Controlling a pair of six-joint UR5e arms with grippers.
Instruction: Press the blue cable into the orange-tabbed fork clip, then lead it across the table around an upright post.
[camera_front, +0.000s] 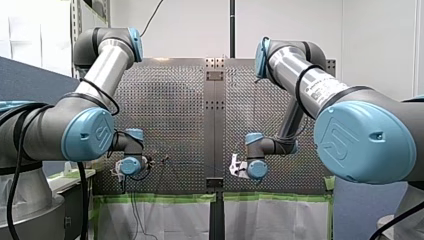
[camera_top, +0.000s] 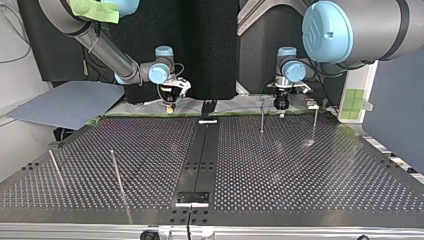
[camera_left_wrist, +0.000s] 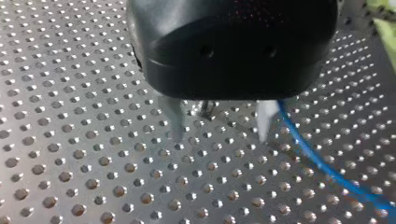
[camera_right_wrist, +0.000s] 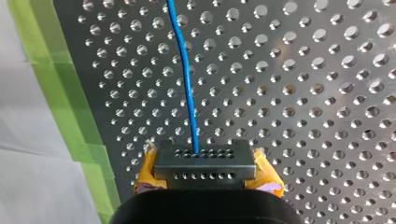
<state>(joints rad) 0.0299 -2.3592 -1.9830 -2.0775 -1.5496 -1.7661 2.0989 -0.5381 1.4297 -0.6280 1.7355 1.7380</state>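
Observation:
In the left wrist view my left gripper (camera_left_wrist: 219, 135) is open just above the perforated table, with nothing between its fingers. The blue cable (camera_left_wrist: 322, 163) passes close beside the pale finger (camera_left_wrist: 265, 119) and runs away across the holes. In the right wrist view my right gripper (camera_right_wrist: 205, 171) has yellow pads (camera_right_wrist: 148, 168) shut on a grey perforated block (camera_right_wrist: 205, 157) at the cable's end. The blue cable (camera_right_wrist: 186, 79) leads straight ahead from that block. In the top view my left gripper (camera_top: 281, 103) hangs next to an upright post (camera_top: 261, 118). I cannot make out the orange-tabbed clip.
A second post (camera_top: 314, 123) stands further toward the top view's right, and two leaning rods (camera_top: 117, 172) stand at its near left. Green tape (camera_right_wrist: 70, 93) marks the table's edge beside my right gripper (camera_top: 171, 104). A dark seam plate (camera_top: 206, 150) runs down the table's middle.

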